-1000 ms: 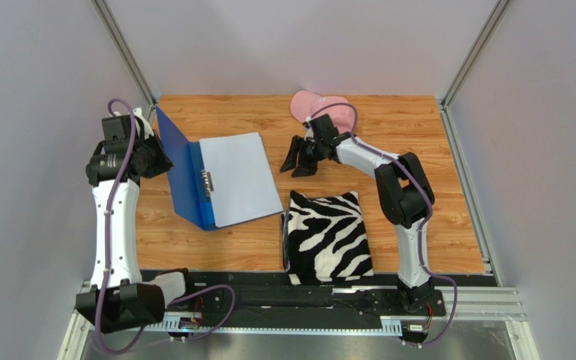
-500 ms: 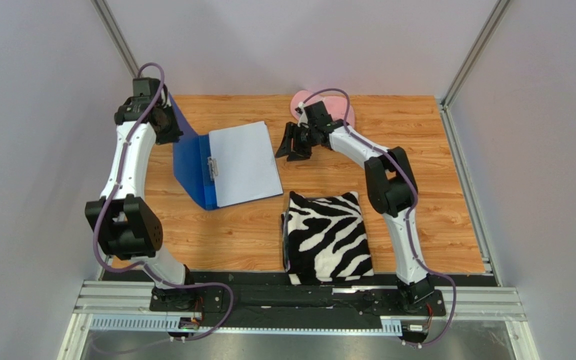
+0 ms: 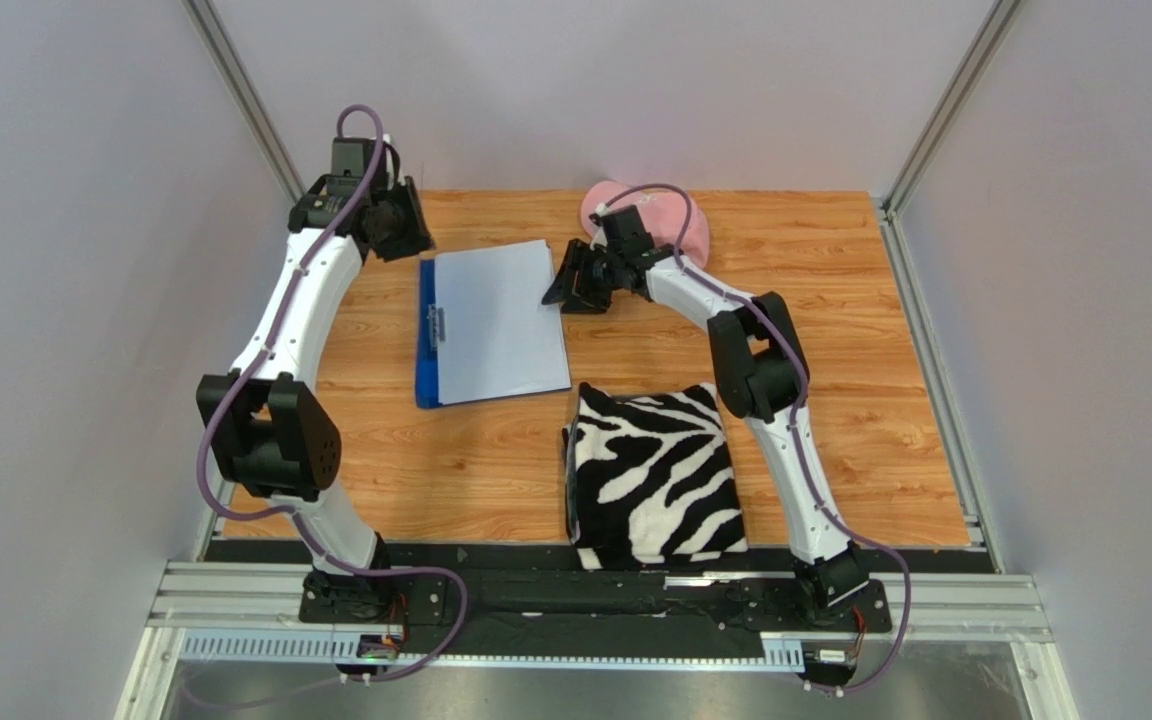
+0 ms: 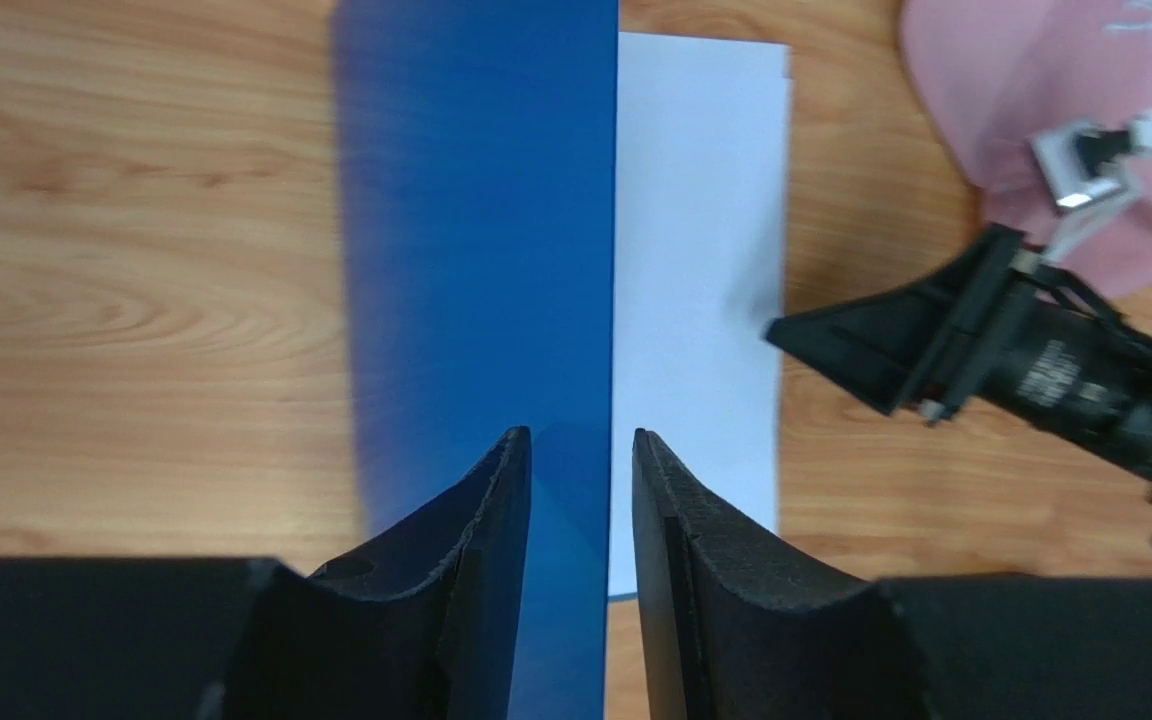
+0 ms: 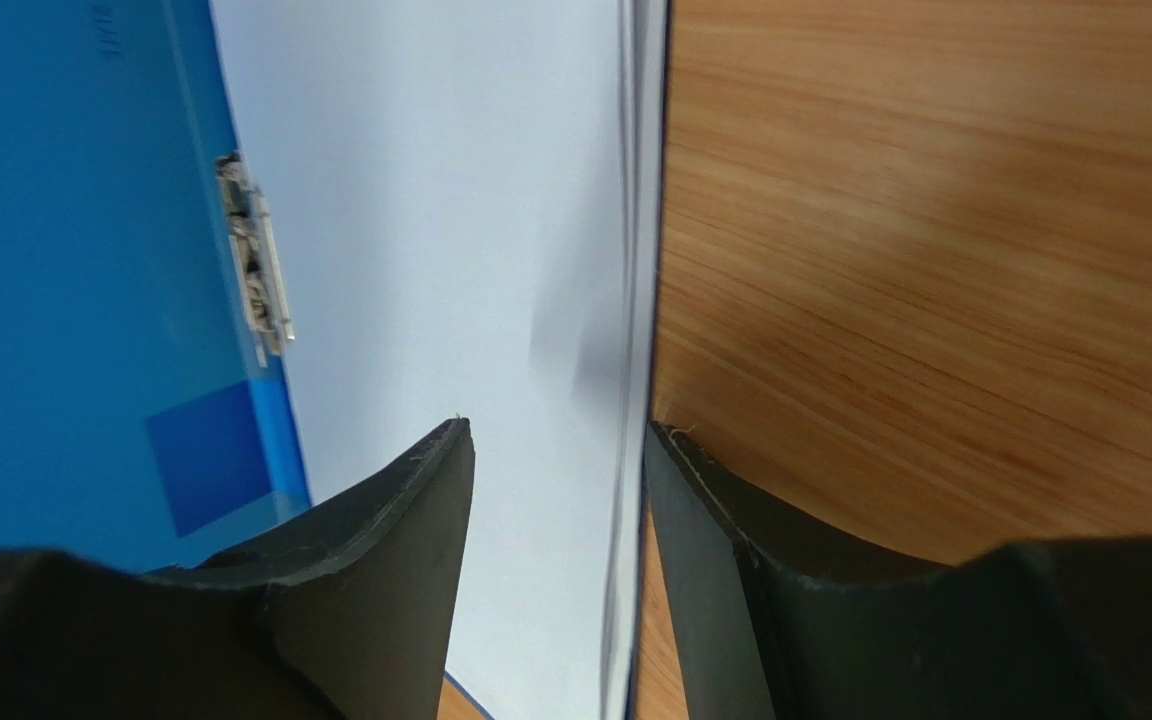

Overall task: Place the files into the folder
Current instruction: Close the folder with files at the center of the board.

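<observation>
The blue folder (image 3: 425, 360) lies at the back of the table with the white files (image 3: 500, 323) stacked on its lower half. Its cover (image 4: 477, 225) stands nearly upright along the left edge, beside the sheets (image 4: 695, 225). My left gripper (image 3: 405, 240) hovers over the folder's far left corner. Seen from the left wrist, the left gripper (image 4: 579, 443) is open, the cover's top edge passing loosely between its fingers. My right gripper (image 3: 557, 290) is open at the stack's right edge. In its own view the right gripper (image 5: 555, 435) straddles the paper edge (image 5: 447, 195); the metal clip (image 5: 256, 270) shows.
A pink cap (image 3: 654, 218) sits behind the right gripper at the table's back edge. A zebra-striped folded cloth (image 3: 654, 473) lies near the front, just below the folder's right corner. Bare wood (image 3: 853, 330) stretches to the right.
My left arm swung farther back and to the right, bringing the cover from half raised to nearly upright, and its jaws opened. The right gripper slid farther back beside the stack's right edge.
</observation>
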Robot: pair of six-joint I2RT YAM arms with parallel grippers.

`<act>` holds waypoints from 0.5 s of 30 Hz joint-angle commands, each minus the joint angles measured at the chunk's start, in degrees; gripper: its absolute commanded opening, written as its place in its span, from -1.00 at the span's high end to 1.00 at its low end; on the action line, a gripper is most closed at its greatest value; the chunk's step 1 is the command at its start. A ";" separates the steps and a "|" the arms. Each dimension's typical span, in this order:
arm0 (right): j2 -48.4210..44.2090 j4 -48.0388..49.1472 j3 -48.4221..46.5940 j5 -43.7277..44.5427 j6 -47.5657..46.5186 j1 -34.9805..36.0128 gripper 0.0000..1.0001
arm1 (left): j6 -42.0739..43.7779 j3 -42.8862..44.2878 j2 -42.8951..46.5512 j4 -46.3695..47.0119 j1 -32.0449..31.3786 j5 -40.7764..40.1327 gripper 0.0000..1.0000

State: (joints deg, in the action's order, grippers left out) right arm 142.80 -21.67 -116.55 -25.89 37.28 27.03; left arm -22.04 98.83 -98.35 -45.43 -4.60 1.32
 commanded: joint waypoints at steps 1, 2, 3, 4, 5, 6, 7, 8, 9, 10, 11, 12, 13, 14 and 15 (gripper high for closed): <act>3.10 4.88 2.47 -4.52 8.67 -0.13 -0.06 | -9.23 -3.80 -2.11 15.50 -3.66 12.09 0.21; 2.66 5.32 2.82 -4.52 9.65 -0.74 -0.06 | -10.73 -4.60 -2.98 17.55 -4.62 13.60 0.21; 2.31 5.93 3.34 -5.13 10.53 -1.27 -0.06 | -12.74 -5.30 -4.91 19.57 -5.15 14.58 0.19; 1.96 6.55 3.61 -5.74 11.93 -1.80 -0.05 | -13.37 -7.31 -5.88 24.38 -5.68 15.80 0.18; 1.17 6.38 4.05 -6.10 12.20 -2.85 -0.04 | -14.07 -8.29 -6.94 26.69 -6.73 16.25 0.16; 0.81 6.20 4.40 -6.10 12.47 -3.47 -0.03 | -16.08 -10.30 -9.12 28.97 -7.08 17.82 -0.03; 0.20 5.59 4.93 -6.19 12.21 -4.17 -0.01 | -16.88 -11.36 -10.36 34.13 -7.26 18.97 -0.08; -1.02 5.24 6.67 -5.76 12.03 -5.39 -0.02 | -17.50 -12.07 -11.51 36.27 -7.87 19.59 -0.13; -1.90 5.06 7.56 -5.32 11.68 -6.01 -0.01 | -17.68 -12.69 -13.87 38.64 -8.31 19.42 -0.16; -2.61 5.32 8.79 -5.05 11.50 -6.54 -0.01 | -17.51 -12.78 -15.02 39.53 -8.58 19.42 -0.17; -3.75 5.50 10.19 -4.44 10.72 -7.33 -0.01 | -17.42 -12.96 -15.99 40.85 -8.93 19.77 -0.18; -3.85 5.59 10.47 -4.26 10.45 -7.51 -0.01 | -17.59 -14.26 -17.22 44.17 -8.93 19.95 -0.18; -3.67 5.67 10.29 -4.17 10.19 -7.60 -0.01 | -17.68 -15.06 -17.75 45.07 -9.02 19.95 -0.18; -3.24 5.59 9.94 -5.13 10.18 -7.60 -0.01 | -17.68 -15.41 -18.37 47.43 -9.02 20.12 -0.20; -2.01 5.41 8.81 -5.66 10.44 -7.60 0.00 | -17.25 -15.42 -19.77 47.54 -9.02 20.30 -0.21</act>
State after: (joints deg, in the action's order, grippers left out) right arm 140.42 -14.26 -107.74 -33.28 48.42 20.67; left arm -37.85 83.90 -116.88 -9.52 -13.56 19.16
